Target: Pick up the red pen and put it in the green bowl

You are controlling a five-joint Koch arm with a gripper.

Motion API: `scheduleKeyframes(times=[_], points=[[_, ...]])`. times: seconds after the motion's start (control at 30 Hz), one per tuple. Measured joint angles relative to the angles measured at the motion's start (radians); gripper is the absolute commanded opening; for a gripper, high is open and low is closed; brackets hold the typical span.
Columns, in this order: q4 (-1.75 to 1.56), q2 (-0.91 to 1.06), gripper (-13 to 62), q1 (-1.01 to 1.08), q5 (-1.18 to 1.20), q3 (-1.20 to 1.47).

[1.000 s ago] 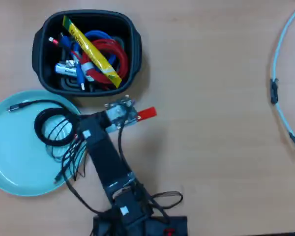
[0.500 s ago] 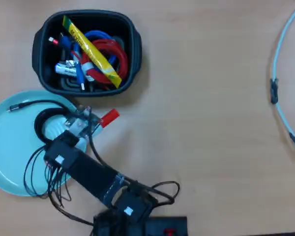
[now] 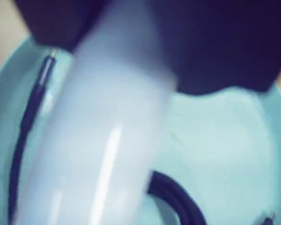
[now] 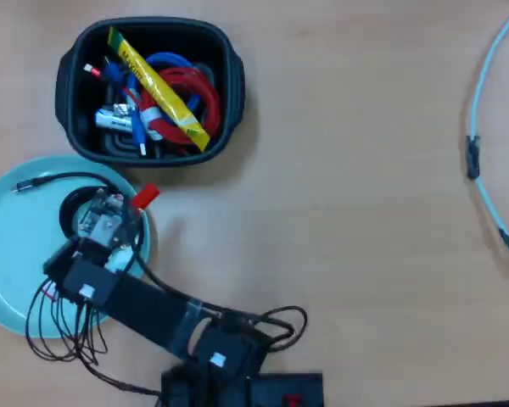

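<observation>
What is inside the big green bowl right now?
A coiled black cable lies in the green bowl. The gripper hangs above it holding the red pen, whose red cap pokes over the rim. The arm hides part of the bowl's floor.

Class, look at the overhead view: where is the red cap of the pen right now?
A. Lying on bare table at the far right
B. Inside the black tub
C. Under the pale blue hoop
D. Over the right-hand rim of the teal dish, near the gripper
D: the red pen shows its red cap sticking out over the right rim of the green bowl, just below the black tub.
</observation>
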Motion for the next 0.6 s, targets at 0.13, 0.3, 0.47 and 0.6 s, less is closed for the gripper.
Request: scheduleKeyframes(times=[0.13, 0.3, 0.47, 0.6], points=[[-0.086, -0.041, -6.2, -0.017, 0.000, 0.000], [-0.173, -0.100, -6.2, -0.038, 0.000, 0.000], [-0.258, -0.150, -6.2, -0.083, 0.000, 0.000], [-0.311, -0.164, -5.8, -0.127, 0.002, 0.000]])
